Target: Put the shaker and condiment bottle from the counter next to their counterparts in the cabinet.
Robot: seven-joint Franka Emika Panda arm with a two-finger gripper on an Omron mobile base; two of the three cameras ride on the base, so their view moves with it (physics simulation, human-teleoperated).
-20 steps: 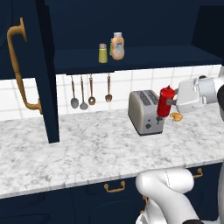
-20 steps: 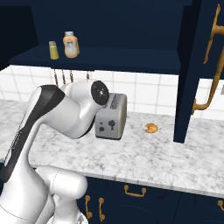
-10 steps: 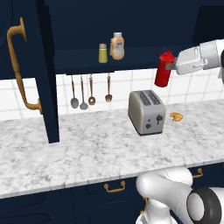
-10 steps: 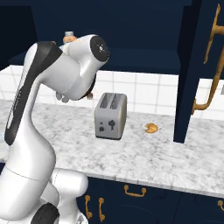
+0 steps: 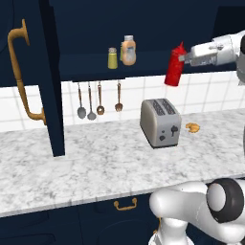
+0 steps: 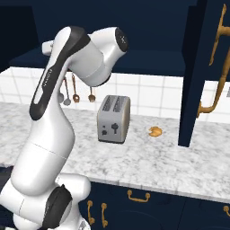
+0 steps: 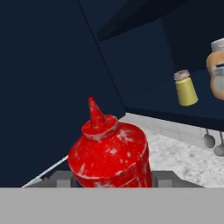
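Observation:
My gripper is shut on the red condiment bottle and holds it in the air, tilted, above the toaster at shelf height, right of the open cabinet shelf. In the hand view the condiment bottle sits between my finger tips, nozzle up. A yellow-olive shaker with a grey cap stands on the shelf beside a peach-orange bottle. Ahead of the hand, the shaker and the peach-orange bottle are at the right. The marbled counter lies below.
A silver toaster stands on the counter with a small croissant to its right. Spoons and ladles hang on the tiled wall under the shelf. The open navy cabinet door with its brass handle juts out at the left.
The arm has lifted the red bottle from beside the toaster up to shelf level and a little to the left. Nothing else has moved.

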